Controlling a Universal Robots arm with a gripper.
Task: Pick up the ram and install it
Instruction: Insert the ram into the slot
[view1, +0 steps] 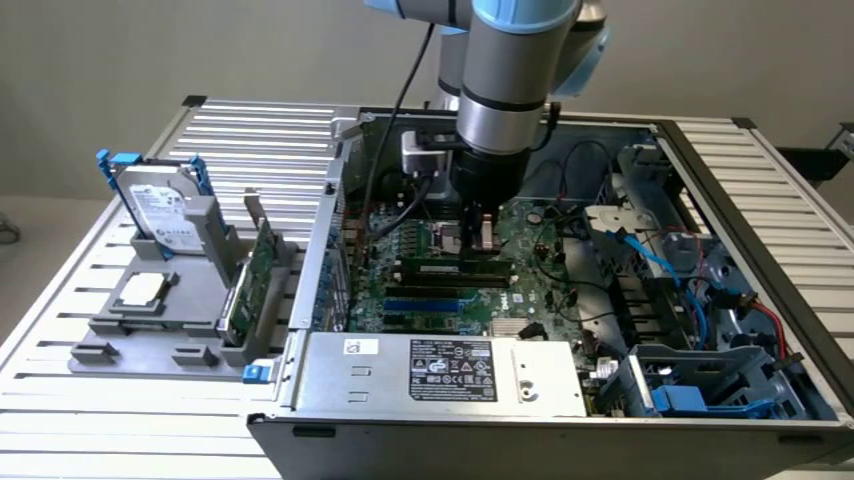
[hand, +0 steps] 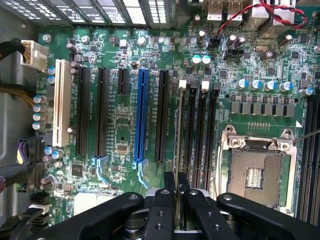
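Note:
The ram (hand: 178, 130) shows edge-on as a thin pale strip lying along the outermost of the black memory slots (hand: 200, 135), next to the CPU socket (hand: 255, 172). My gripper (hand: 176, 185) is shut around its middle, with one black finger (hand: 167, 187) on each side. In the exterior view my gripper (view1: 483, 240) reaches straight down into the open computer case, and the ram (view1: 454, 266) is a slim green stick with black chips right under it, on the motherboard (view1: 534, 290). Whether it is fully seated in the slot I cannot tell.
A grey tray (view1: 134, 340) at the exterior view's left holds a hard drive (view1: 160, 215) and a tall green expansion card (view1: 254, 285). Inside the case are the power supply (view1: 447, 370), blue and red cables (view1: 694, 290), and a blue slot (hand: 141, 117) among black ones.

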